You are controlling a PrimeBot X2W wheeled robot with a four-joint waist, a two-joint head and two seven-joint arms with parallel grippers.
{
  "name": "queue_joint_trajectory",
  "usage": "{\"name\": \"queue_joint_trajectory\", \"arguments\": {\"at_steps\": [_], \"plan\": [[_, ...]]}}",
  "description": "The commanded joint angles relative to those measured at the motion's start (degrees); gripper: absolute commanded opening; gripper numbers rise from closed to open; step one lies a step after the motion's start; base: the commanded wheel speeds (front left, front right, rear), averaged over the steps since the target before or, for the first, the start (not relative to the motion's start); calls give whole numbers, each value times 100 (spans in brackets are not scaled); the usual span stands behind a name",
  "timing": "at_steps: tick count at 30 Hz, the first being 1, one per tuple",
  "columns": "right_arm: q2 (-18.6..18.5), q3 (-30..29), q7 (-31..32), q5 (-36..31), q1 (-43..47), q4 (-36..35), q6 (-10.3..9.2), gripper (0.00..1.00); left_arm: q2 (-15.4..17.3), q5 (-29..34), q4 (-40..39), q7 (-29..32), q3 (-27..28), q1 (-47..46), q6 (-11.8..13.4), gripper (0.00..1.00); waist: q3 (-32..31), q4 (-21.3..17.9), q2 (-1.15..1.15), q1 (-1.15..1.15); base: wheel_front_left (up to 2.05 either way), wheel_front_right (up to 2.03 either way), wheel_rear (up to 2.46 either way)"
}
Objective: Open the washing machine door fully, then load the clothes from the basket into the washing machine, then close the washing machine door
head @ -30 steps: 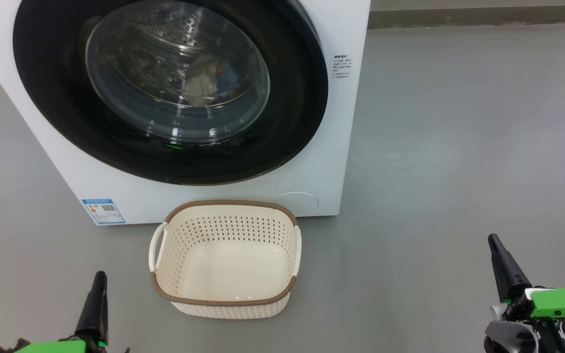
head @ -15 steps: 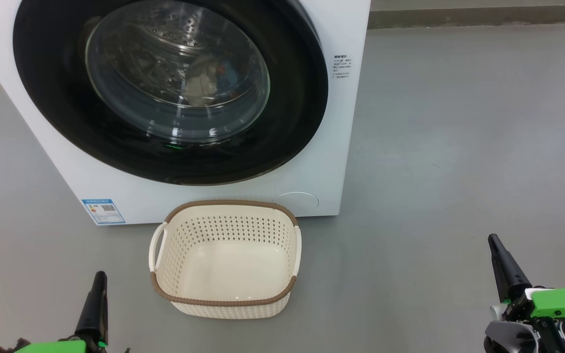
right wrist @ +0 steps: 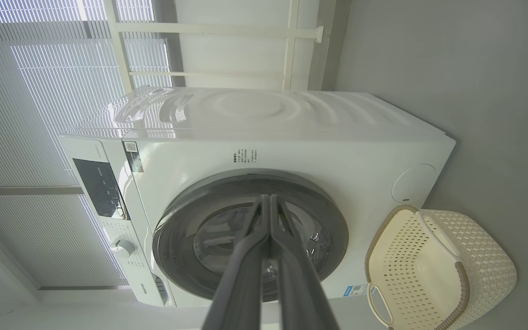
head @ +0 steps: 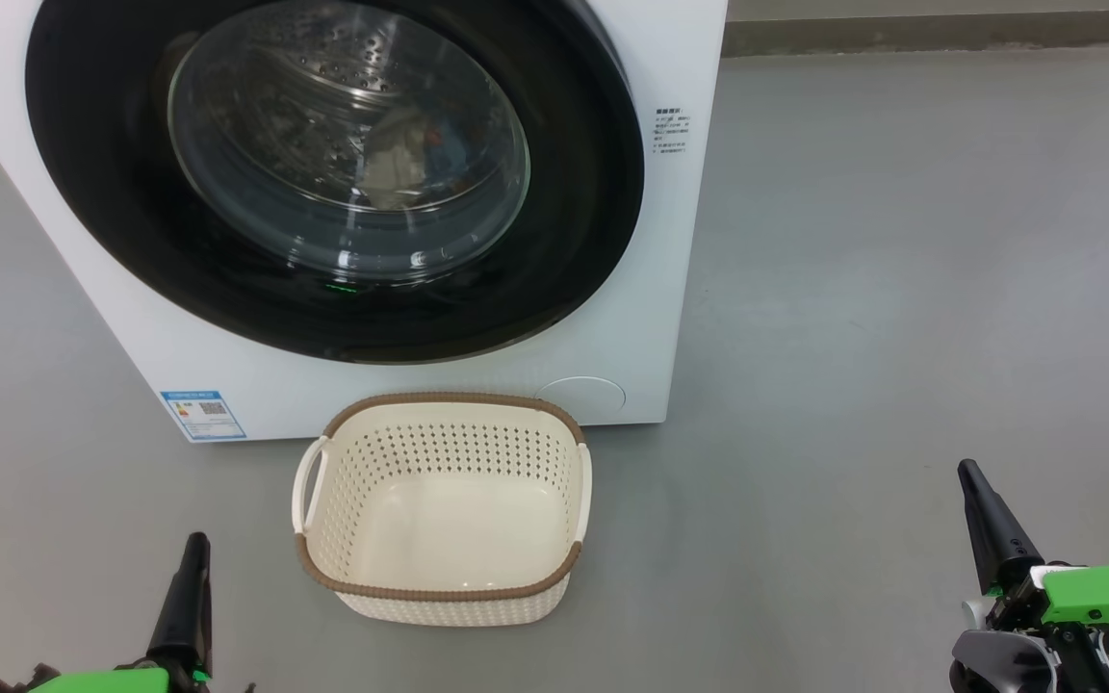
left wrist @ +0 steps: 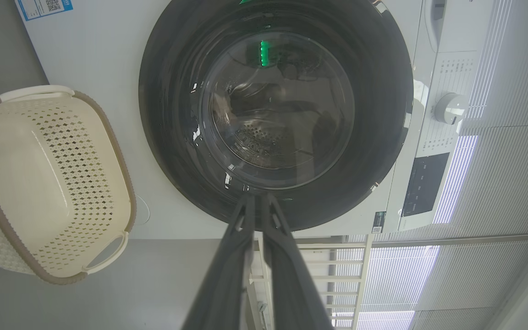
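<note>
**Door closed, laundry behind glass as robot waits at the washer**

The washing machine stands on the grey floor. The washing machine door lies closed and flush against the white front, its glossy black rim ringing a bulging glass bowl. Behind the glass, inside the steel drum, a crumpled patch of pale and bluish cloth appears to be the clothes, though reflections blur the print.

The basket sits on the floor just in front of the machine's lower front edge. It lies between the blue label sticker at the lower left corner of the front and a round cap near the lower right corner. Its cream bottom shows bare. Whether its braided rim touches the machine cannot be told.

At the lower left of the head view, the left arm's dark fingers point upward. The left jaws are clenched together on nothing, apart from the basket. At the lower right, the right arm's fingers slant up from a green-capped wrist. The right jaws are likewise pressed closed and empty, well apart from basket and machine. Both wrist views look along closed fingers toward the round door.
</note>
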Motion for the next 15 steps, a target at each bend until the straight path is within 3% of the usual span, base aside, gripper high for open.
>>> {"name": "queue_joint_trajectory", "arguments": {"at_steps": [1,15], "plan": [[-56,104,29,7,-231,-140,18,0,51,-44,-177,41,184,-204,3,0,0,0,0,0,0,0,0],[-55,103,30,6,-231,-140,18,0,51,-44,-177,41,183,-204,3,0,0,0,0,0,0,0,0]]}}
